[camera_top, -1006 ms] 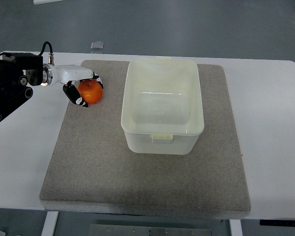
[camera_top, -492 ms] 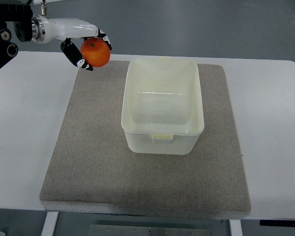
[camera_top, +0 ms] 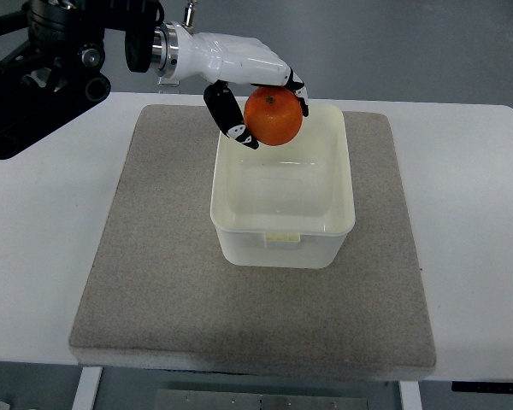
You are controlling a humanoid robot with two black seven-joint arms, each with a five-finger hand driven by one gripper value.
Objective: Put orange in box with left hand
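My left hand (camera_top: 258, 96) is shut on the orange (camera_top: 274, 116) and holds it in the air above the far part of the white plastic box (camera_top: 282, 237). The white fingers with black tips wrap around the top and left side of the orange. The box is open-topped and looks empty, standing in the middle of the grey mat (camera_top: 154, 282). My left arm (camera_top: 60, 60) comes in from the upper left. The right hand is out of view.
The grey mat lies on a white table (camera_top: 470, 222). A small clear object (camera_top: 165, 83) sits at the table's far edge, behind the hand.
The left hand lifted the orange off the mat at the far left, raised it, and carried it right until it hangs over the far part of the box.
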